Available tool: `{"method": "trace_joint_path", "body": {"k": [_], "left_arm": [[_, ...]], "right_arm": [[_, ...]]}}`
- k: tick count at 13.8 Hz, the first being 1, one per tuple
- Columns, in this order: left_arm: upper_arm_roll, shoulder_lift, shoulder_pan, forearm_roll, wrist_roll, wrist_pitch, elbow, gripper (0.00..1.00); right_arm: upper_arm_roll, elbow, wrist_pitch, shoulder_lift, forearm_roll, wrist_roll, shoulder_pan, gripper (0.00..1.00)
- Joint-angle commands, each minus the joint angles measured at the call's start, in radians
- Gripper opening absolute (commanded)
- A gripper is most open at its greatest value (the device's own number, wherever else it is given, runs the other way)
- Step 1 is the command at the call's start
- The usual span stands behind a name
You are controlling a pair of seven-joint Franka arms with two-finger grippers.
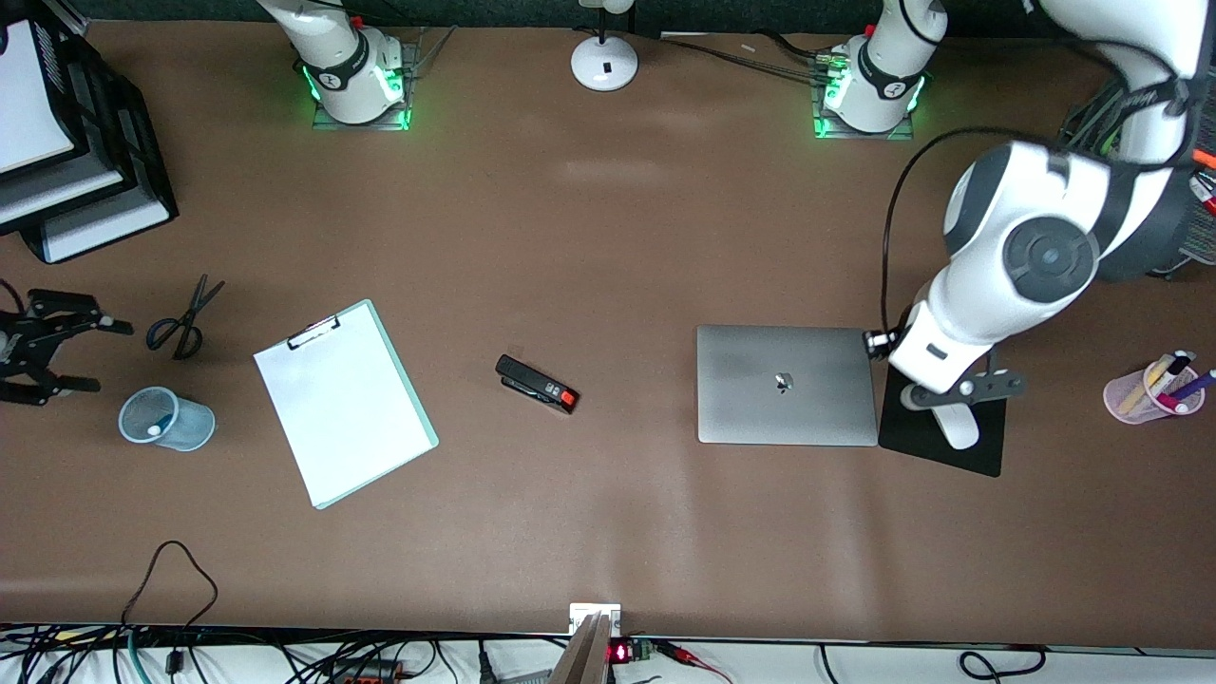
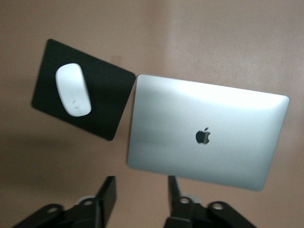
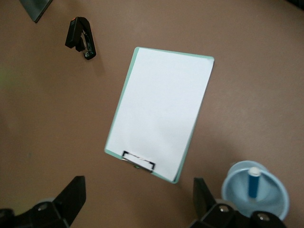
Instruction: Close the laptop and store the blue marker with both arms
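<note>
Laptop shut; blue marker in cup

Front: laptop [image 1: 787, 384] lid down beside black mouse pad [image 1: 950, 432]; right gripper [image 1: 43, 347] near cup [image 1: 163, 418]; left wrist: left gripper [image 2: 140, 199] fingers apart above table; right wrist: blue marker [image 3: 253, 183] upright in cup, fingers spread

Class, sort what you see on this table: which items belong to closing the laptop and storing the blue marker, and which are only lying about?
Belongs to the job:
laptop, lid already shut
blue marker, standing in the blue cup
left gripper, open above the laptop
right gripper, open

Just lying about:
clipboard
stapler
scissors
mouse on mouse pad
pink pen cup
</note>
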Motion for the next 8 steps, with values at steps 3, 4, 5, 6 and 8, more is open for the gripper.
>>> {"method": "trace_joint_path", "body": {"k": [3, 4, 5, 6, 8], "left_arm": [[-0.003, -0.081, 0.049, -0.069, 0.178, -0.162, 0.047, 1.0], [-0.007, -0.088, 0.098, -0.115, 0.212, -0.235, 0.104, 1.0], [-0.004, -0.096, 0.111, -0.131, 0.227, -0.262, 0.129, 1.0], [-0.003, -0.105, 0.132, -0.133, 0.243, -0.262, 0.137, 1.0], [-0.01, -0.119, 0.166, -0.128, 0.237, -0.273, 0.149, 1.0]], "right_arm": [[-0.008, -0.035, -0.081, -0.089, -0.082, 0.39, 0.124, 1.0], [-0.008, -0.048, -0.086, -0.117, -0.144, 0.537, 0.18, 1.0], [-0.009, -0.064, -0.086, -0.14, -0.205, 0.645, 0.226, 1.0], [-0.006, -0.078, -0.087, -0.16, -0.268, 0.739, 0.257, 1.0], [-0.008, -0.124, -0.083, -0.209, -0.321, 0.853, 0.302, 1.0]]}}
